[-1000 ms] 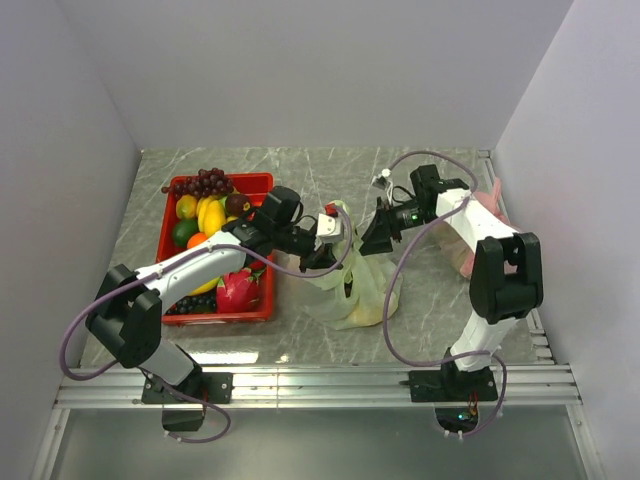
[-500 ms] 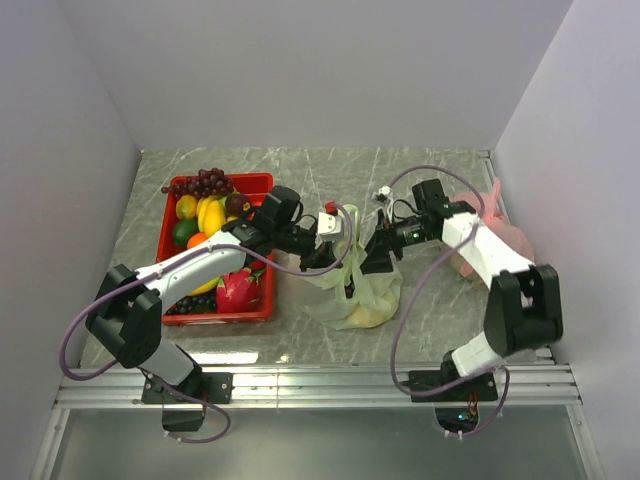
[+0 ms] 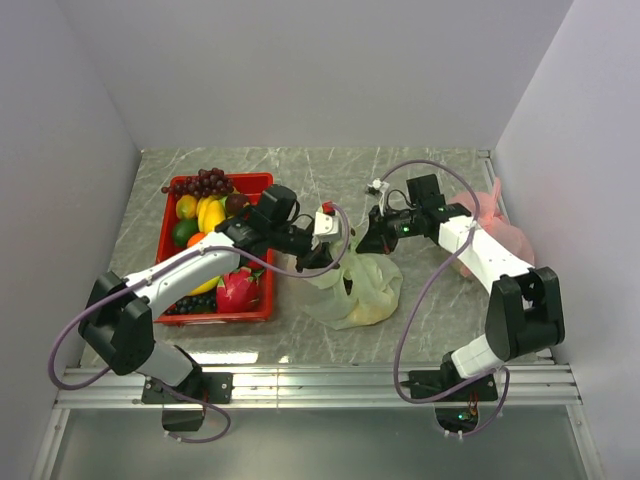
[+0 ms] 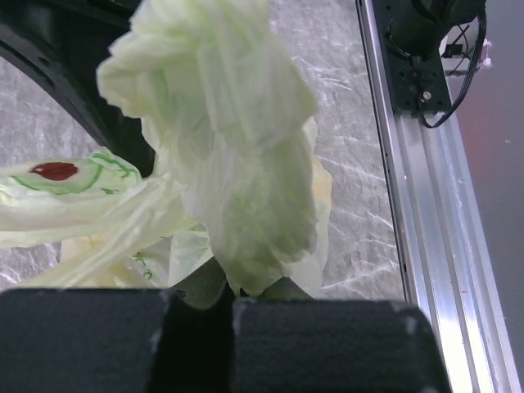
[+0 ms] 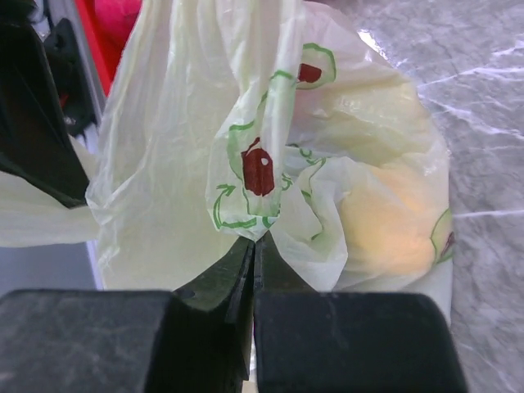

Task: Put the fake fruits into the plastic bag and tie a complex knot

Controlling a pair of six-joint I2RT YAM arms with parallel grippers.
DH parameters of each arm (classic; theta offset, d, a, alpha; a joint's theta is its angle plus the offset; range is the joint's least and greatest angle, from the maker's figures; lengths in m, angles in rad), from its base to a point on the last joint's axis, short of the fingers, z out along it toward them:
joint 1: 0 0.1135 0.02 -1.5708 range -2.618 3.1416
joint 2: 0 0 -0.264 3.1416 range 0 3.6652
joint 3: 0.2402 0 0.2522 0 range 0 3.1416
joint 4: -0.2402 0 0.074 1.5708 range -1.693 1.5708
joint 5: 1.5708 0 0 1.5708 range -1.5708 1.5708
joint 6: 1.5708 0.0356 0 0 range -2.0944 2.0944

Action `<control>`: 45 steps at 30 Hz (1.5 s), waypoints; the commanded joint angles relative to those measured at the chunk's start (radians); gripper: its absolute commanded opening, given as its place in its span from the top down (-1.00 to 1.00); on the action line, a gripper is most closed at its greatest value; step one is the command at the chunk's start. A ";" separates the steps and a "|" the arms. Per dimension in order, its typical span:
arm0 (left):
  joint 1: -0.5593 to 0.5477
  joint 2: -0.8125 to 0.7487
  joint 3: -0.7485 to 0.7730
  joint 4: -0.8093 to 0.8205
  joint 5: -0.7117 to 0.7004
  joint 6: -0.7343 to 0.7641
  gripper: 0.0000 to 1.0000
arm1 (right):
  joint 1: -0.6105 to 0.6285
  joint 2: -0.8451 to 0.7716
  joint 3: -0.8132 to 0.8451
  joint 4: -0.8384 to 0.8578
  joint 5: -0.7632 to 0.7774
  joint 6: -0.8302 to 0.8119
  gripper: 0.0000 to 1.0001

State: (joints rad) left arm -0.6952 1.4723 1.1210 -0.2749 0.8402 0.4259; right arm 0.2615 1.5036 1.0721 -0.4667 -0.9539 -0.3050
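The plastic bag [image 3: 358, 292] slumps on the marble table [image 3: 300, 175] just right of the red crate [image 3: 215, 318]. A yellow fruit [image 5: 391, 223] shows through its film. The left gripper [image 3: 318, 232], just past the crate's right rim, is clenched on a bunched handle [image 4: 221, 123]. The right gripper [image 3: 370, 238], farther right, pinches the printed film tight. The left arm [image 3: 195, 265] lies across the crate and hides some fruits there, leaving the grapes [image 3: 203, 183] and dragon fruit [image 3: 237, 291] in view. A pink bag [image 3: 488, 208] lies well right of the crate.
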 commanded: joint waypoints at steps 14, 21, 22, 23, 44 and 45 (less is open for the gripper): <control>-0.006 0.056 0.111 0.049 -0.073 -0.095 0.99 | 0.062 -0.091 0.100 -0.308 0.041 -0.304 0.53; -0.007 0.002 0.033 0.068 -0.081 -0.081 0.99 | 0.022 -0.054 0.173 -0.529 -0.054 -0.425 -0.28; -0.009 0.003 0.028 0.081 -0.082 -0.087 0.99 | 0.022 -0.040 0.189 -0.549 -0.069 -0.451 -0.32; -0.007 0.005 0.026 0.091 -0.082 -0.090 0.99 | 0.022 -0.036 0.193 -0.579 -0.081 -0.459 -0.54; -0.013 0.022 0.055 0.100 -0.058 -0.088 0.99 | 0.061 -0.020 0.131 -0.271 -0.025 -0.233 0.66; -0.013 0.029 0.062 0.097 -0.058 -0.091 0.99 | 0.065 -0.035 0.124 -0.268 -0.028 -0.243 0.68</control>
State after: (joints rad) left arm -0.7017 1.5093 1.1496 -0.2047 0.7483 0.3374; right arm 0.3130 1.5444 1.2091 -0.8238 -0.9997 -0.5529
